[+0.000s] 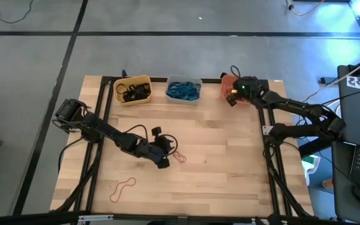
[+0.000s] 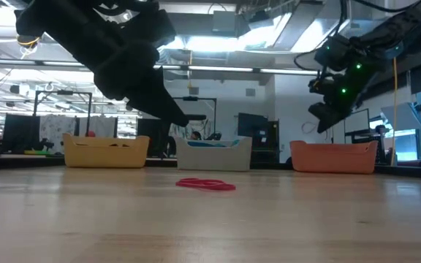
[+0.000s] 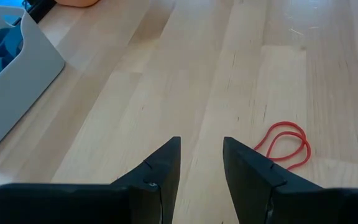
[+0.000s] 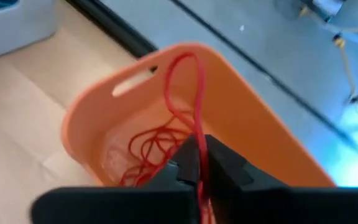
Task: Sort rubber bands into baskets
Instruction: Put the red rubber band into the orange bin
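The right tool (image 4: 197,163), poised over the orange plastic basket (image 4: 253,124), pinches a red-orange rubber band (image 4: 194,93) pending release, while the left tool (image 3: 201,168), jaws parted and empty, must next descend onto the red-orange band (image 3: 286,145) on the wooden table (image 3: 185,74).

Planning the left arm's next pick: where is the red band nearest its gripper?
In the high view the red band lies mid-table, just right of the open left gripper, well in front of the grey basket.
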